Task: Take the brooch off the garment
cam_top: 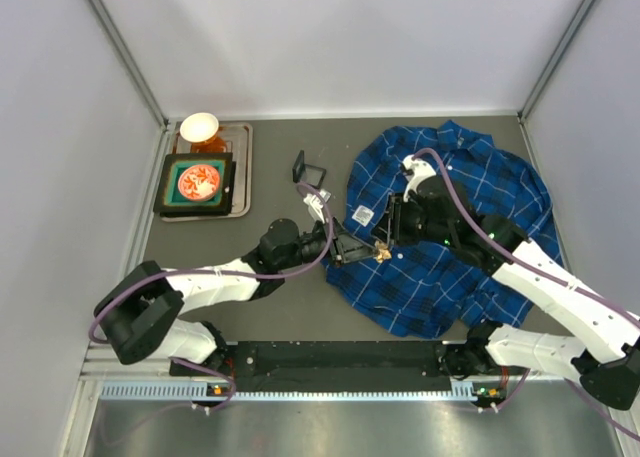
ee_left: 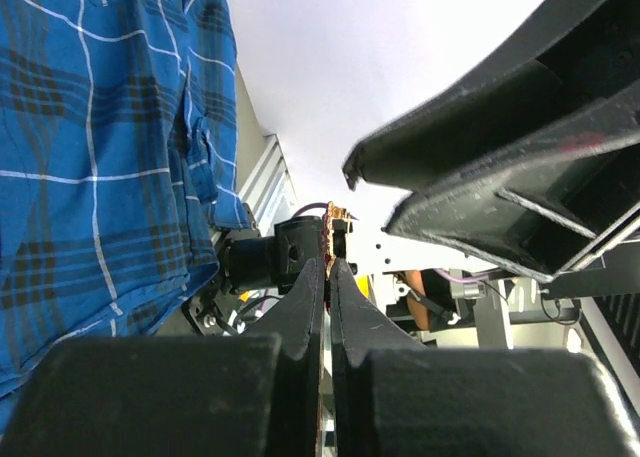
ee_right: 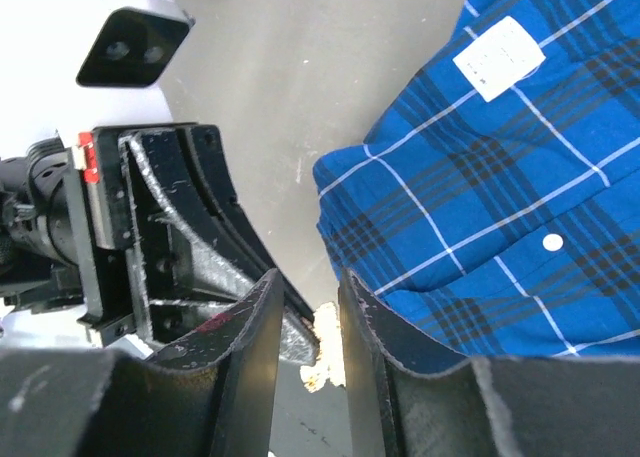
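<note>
The garment [cam_top: 470,207] is a blue plaid shirt crumpled on the table's right half; it also shows in the left wrist view [ee_left: 90,177] and the right wrist view [ee_right: 500,177]. My left gripper [cam_top: 368,249] is shut on the brooch [cam_top: 381,252], a tiny golden glint at the shirt's left edge. The brooch pokes out past the left fingertips [ee_left: 335,227]. My right gripper [cam_top: 387,235] points down over it, jaws open, with the brooch [ee_right: 325,352] in the gap close to one finger. The left gripper's fingers [ee_right: 230,267] reach in from the left.
A white label [cam_top: 362,214] lies on the shirt beside the grippers. A small black object [cam_top: 308,167] stands left of the shirt. A metal tray [cam_top: 243,167] at the back left holds a bowl [cam_top: 199,127] and a dark box with a red plate [cam_top: 199,183].
</note>
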You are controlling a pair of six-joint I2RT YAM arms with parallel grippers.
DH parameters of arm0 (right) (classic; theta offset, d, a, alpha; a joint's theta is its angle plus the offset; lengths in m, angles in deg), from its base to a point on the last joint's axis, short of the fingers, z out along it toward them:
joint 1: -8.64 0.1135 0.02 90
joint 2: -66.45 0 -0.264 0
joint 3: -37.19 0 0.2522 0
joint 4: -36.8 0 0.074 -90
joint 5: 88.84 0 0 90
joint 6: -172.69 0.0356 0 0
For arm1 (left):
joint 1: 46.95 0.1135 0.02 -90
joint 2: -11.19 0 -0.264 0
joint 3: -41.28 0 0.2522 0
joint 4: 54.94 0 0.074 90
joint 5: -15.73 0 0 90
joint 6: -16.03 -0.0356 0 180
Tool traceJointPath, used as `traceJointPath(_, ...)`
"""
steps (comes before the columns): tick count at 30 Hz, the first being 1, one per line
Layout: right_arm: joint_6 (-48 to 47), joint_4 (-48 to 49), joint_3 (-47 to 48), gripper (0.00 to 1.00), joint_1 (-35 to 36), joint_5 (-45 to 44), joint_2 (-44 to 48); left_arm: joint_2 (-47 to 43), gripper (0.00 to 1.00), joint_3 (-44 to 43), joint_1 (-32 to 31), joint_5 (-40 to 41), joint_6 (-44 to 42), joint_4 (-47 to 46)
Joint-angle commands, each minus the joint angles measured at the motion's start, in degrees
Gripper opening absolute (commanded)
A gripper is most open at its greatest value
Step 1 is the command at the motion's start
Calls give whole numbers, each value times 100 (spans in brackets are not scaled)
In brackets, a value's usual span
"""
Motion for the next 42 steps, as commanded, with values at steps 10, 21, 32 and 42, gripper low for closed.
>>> traceJointPath(10, 313, 269, -248, 49, -398, -524, 844, 356, 0, 362, 1, -196, 908, -2193)
traceJointPath(21, 1325, 2316, -2182, 55, -874, 1181, 2419, 1016, 0, 520, 54, -170, 1682, -3936)
traceJointPath(32, 1879, 3353, -3149, 45, -874, 1321, 3061, 963, 0, 423, 63, -109, 1708, -4138)
traceJointPath(42, 2214, 3864, -3624, 34, -874, 1436, 3360, 1121, 0, 415, 54, -65, 1892, -4745)
